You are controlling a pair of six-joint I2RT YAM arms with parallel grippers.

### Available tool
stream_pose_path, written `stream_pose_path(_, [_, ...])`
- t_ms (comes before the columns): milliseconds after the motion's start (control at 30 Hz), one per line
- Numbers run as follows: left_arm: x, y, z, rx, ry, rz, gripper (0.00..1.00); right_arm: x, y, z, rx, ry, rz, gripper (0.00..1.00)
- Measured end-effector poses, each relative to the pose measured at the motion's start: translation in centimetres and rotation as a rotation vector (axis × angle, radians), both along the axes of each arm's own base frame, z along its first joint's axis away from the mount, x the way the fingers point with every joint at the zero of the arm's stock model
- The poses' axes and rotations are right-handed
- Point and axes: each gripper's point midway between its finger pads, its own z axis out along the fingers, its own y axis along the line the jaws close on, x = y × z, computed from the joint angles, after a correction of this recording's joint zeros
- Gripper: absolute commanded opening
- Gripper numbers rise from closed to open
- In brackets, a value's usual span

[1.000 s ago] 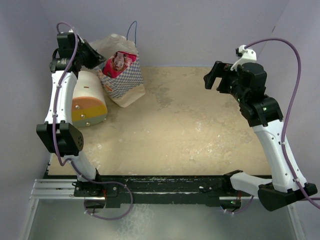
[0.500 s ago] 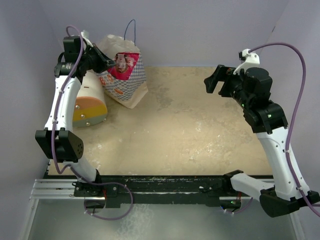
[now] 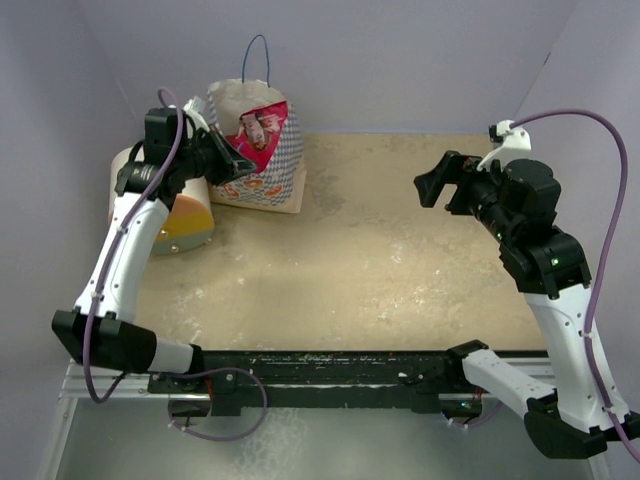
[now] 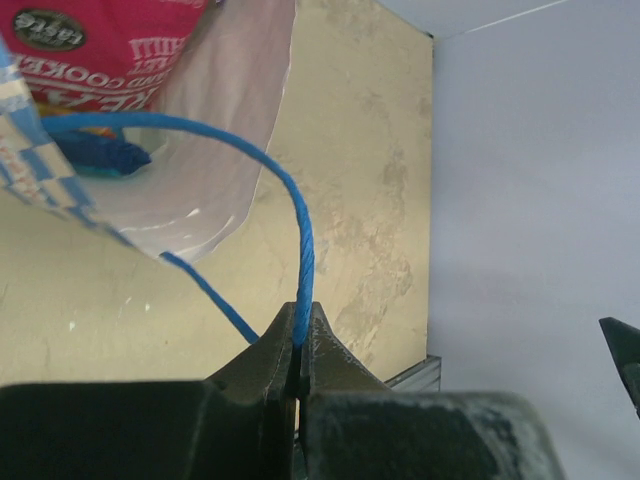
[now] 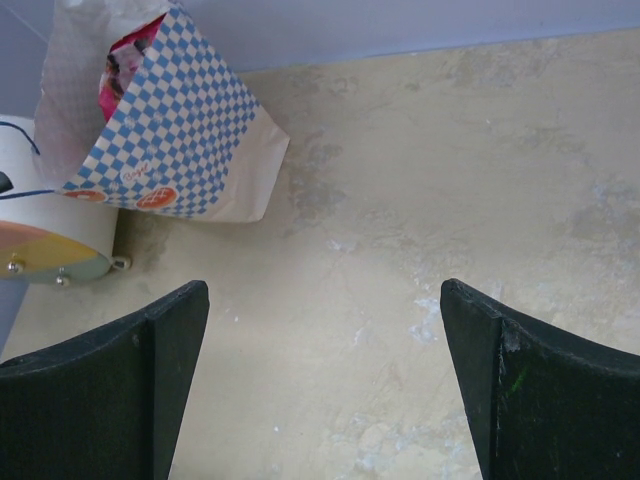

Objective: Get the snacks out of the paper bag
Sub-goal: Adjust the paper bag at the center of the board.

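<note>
The left pincer (image 4: 298, 345) is clamping shut on the blue cord handle (image 4: 303, 240) of the checkered paper bag (image 3: 285, 155), which is sitting at the table's (image 3: 380, 270) far left beside a cylinder (image 3: 185, 215), a pink snack packet (image 3: 256, 128) showing inside; the right pincer (image 3: 432, 186) is hanging wide open, well apart

Top view looks down from behind the arms (image 3: 130, 240); left wrist hugs the paper bag (image 3: 283, 160); right wrist faces it across the table (image 3: 380, 260).
</note>
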Motion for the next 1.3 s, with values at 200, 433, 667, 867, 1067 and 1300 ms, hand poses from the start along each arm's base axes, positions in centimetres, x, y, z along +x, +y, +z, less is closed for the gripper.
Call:
stream_pose_path(200, [-4.7, 1.2, -1.3, 0.025, 0.042, 0.028, 0.00, -1.3, 0.5, -2.1, -0.005, 0.066, 0.050, 1.00])
stream_pose_path(433, [-10.3, 2.1, -1.5, 0.027, 0.041, 0.036, 0.00, -2.1, 1.6, -2.9, 0.008, 0.108, 0.116, 1.00])
stream_pose_path(667, [-14.8, 3.2, -2.4, 0.053, 0.074, 0.058, 0.00, -1.9, 4.3, -3.7, 0.050, 0.139, 0.255, 1.00])
stream_pose_path(867, [-17.1, 4.3, -3.7, 0.102, 0.130, 0.078, 0.00, 1.0, 8.1, -6.2, 0.135, 0.211, 0.382, 0.98])
stream_pose_path(1067, [-17.0, 4.6, -4.8, 0.153, 0.175, 0.058, 0.00, 6.3, 12.3, -8.7, 0.211, 0.284, 0.455, 1.00])
stream_pose_path(1300, [-15.0, 4.6, -4.6, 0.206, 0.175, 0.033, 0.00, 14.7, 17.2, -8.3, 0.289, 0.258, 0.471, 1.00])
